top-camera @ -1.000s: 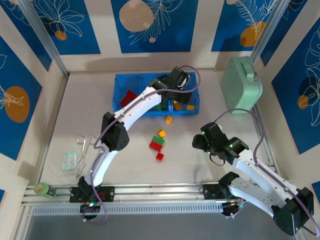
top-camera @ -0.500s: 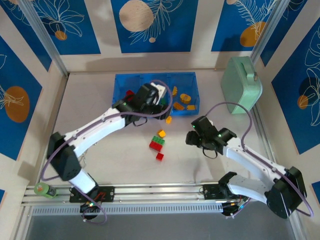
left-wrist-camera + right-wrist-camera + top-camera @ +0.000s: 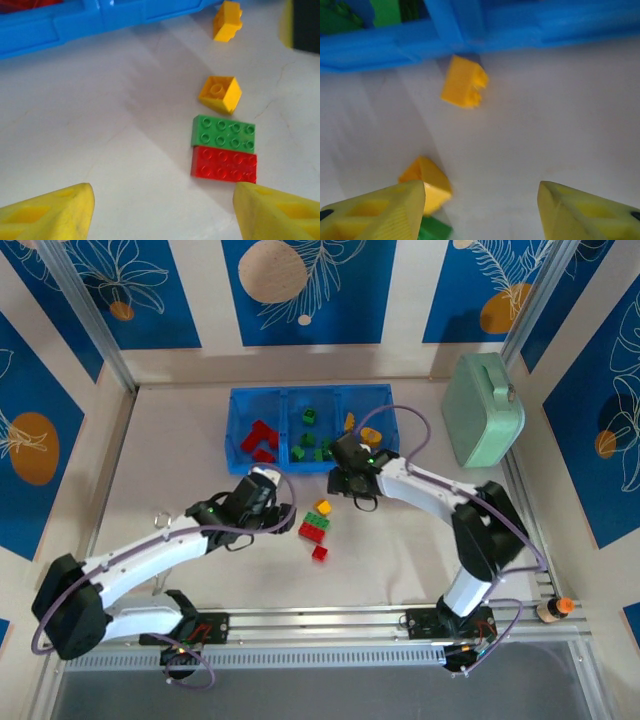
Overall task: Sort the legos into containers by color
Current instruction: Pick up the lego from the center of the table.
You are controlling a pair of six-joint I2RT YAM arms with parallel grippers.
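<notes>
While poised over the strays, shows both pincers released and empty: right pincer (image 3: 482, 192) above a yellow brick (image 3: 465, 81) just beside the tray (image 3: 520, 30) wall, left pincer (image 3: 162, 197) near a touching green brick (image 3: 223, 133) and red brick (image 3: 223, 163). Probably calls next for lowering, clenching, then lifting into the yellow compartment. Counts loose on the tabletop (image 3: 100, 125): two yellow, one green, two red.

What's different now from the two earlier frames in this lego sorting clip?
The left gripper pulled back from over the tray to the table beside the loose legos, open and empty. The right gripper swung from the table's right side forward and left to the tray's front edge, also open. The loose legos, tray and mint-green case stayed put.
</notes>
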